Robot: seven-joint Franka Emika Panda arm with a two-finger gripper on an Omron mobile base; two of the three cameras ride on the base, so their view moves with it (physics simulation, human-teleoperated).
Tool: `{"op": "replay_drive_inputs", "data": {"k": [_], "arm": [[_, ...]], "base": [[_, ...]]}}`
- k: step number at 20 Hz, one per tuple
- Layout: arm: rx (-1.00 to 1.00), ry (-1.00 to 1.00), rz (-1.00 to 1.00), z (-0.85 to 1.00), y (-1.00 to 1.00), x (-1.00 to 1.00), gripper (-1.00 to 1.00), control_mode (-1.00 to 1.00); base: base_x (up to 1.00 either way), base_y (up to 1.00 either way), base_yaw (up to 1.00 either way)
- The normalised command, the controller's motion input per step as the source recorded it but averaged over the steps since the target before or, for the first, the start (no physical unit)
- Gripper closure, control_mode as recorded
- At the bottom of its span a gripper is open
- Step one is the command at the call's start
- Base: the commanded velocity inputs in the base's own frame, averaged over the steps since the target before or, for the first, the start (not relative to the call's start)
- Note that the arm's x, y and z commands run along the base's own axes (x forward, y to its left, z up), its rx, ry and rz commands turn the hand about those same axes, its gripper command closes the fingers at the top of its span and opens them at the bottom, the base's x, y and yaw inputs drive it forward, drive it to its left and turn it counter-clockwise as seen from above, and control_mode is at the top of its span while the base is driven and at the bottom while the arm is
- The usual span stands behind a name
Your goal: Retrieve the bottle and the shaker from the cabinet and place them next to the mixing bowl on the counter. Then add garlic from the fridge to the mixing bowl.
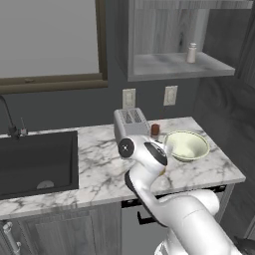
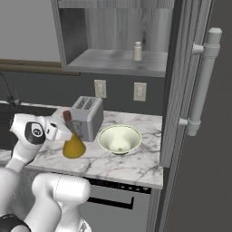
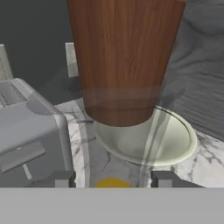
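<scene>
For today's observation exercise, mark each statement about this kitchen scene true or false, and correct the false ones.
1. The shaker stands on the cabinet shelf. True.
2. The bottle holds clear water. False: its liquid is amber-yellow.
3. The gripper is closed around the bottle's neck. True.
4. The mixing bowl has garlic in it. False: the bowl looks empty.
5. The toaster sits right of the bowl in the right base view. False: it sits left of the bowl, behind the bottle.
</scene>
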Motion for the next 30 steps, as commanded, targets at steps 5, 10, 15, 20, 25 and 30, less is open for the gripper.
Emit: {"op": "replay_drive_inputs", "data": {"k": [5, 10, 15, 20, 25, 30], "arm": [[0.0, 0.0, 0.0, -0.32, 0.0, 0.28, 1.0, -1.0], [0.0, 0.0, 0.0, -0.3, 0.0, 0.39, 1.0, -1.0], [0.0, 0.0, 0.0, -0.25, 0.0, 0.33, 1.0, -1.0], [0.0, 0.0, 0.0, -0.11, 0.0, 0.21, 1.0, -1.0], [0.0, -0.04, 0.0, -0.02, 0.0, 0.09, 1.0, -1.0], [0.0, -0.1, 0.0, 0.0, -0.01, 0.0, 1.0, -1.0]], "base": [[0.0, 0.0, 0.0], [0.0, 0.0, 0.0], [0.0, 0.0, 0.0], [0.0, 0.0, 0.0], [0.0, 0.0, 0.0], [0.0, 0.0, 0.0]]}}
